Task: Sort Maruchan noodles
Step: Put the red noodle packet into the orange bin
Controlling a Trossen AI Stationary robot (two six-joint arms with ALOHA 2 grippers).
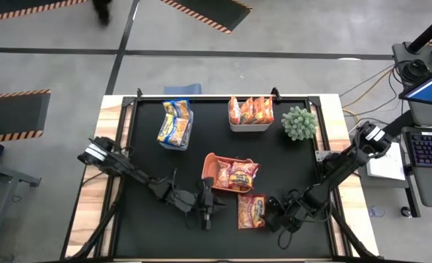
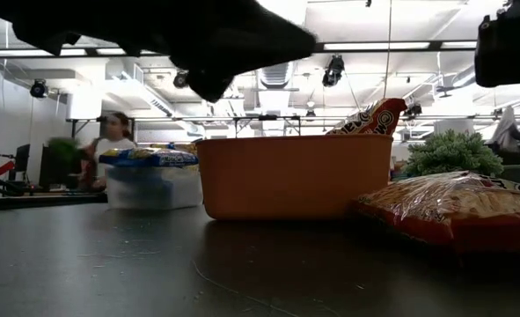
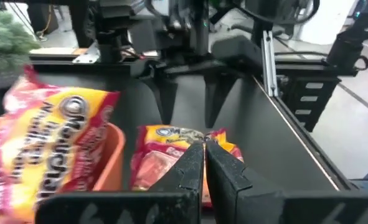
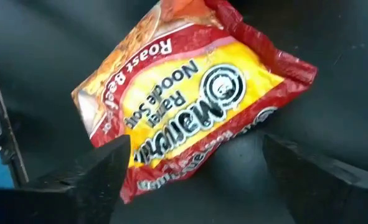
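While one red-and-yellow shiny plastic Maruchan roast-beef packet (image 1: 251, 210) still lies loose on the black table mat (image 1: 150, 164) at the front, sorting looks mostly done. The blue-and-yellow packets (image 1: 175, 124) sit in the clear bin (image 1: 187, 134) at back left, the orange packets (image 1: 251, 110) stand in the white bin (image 1: 249, 127) at back centre, and more red packets (image 1: 235, 176) fill the orange bin (image 1: 210, 162) mid-table, just behind the loose one. The right gripper (image 1: 280, 216) hangs just beside that loose packet, fingers (image 4: 99, 171) spread wide either side of it, not touching, likely lining up a grab. The left gripper (image 1: 207, 207) waits near the orange bin's front, its fingers (image 3: 193, 165) pressed nearly together on nothing. Left to do, by my read: pick the last red packet and drop it in the orange bin. A small green potted plant (image 1: 299, 122) stands at back right, not involved.
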